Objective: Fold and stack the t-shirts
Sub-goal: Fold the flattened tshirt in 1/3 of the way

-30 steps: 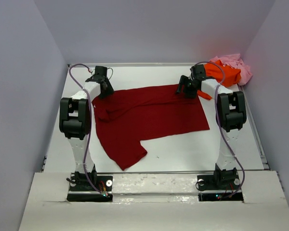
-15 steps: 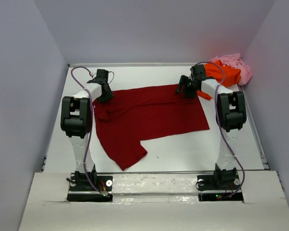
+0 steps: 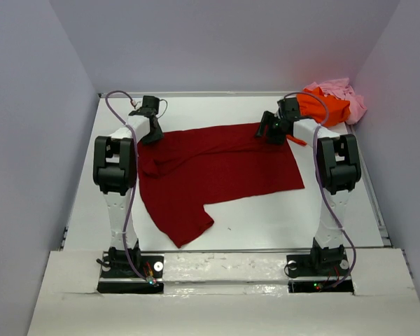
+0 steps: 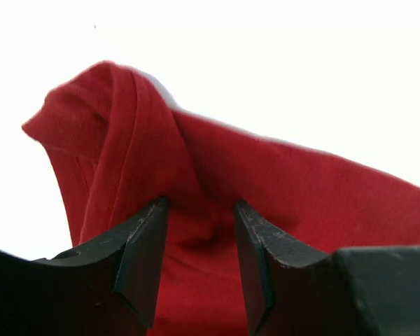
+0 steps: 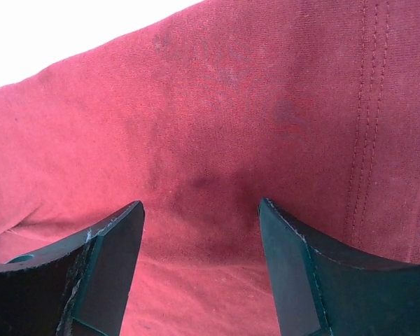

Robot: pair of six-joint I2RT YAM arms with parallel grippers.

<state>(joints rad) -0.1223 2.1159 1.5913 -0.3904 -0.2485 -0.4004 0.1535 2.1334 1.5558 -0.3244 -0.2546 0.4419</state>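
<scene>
Left gripper [image 3: 151, 133]: jaws part-way apart and not closed on anything, black fingers [image 4: 143, 252] set tip-down on the red shirt [image 3: 217, 164] at its far left corner, a soft swell of cloth in the gap between them; just beyond the tips, in the left wrist view, a bunched fold rising to a rounded peak against the white table [image 3: 266, 224]. Right gripper [image 3: 269, 131]: jaws wide apart, tips down on the same shirt at its far right corner, a shallow dimple in the cloth between the fingers [image 5: 112, 266], a double line of stitching running past the right-hand finger. Red shirt: spread mostly flat across the middle of the table between the two arms, far edge slanting up toward the right, left part wrinkled, one flap reaching toward the near edge, left of centre. Orange shirt [image 3: 329, 106]: crumpled in the far right corner of the table, just behind the right gripper, near the red cloth's corner. Pink shirt [image 3: 346, 94]: crumpled heap touching the orange one on its far side, close against the right wall
</scene>
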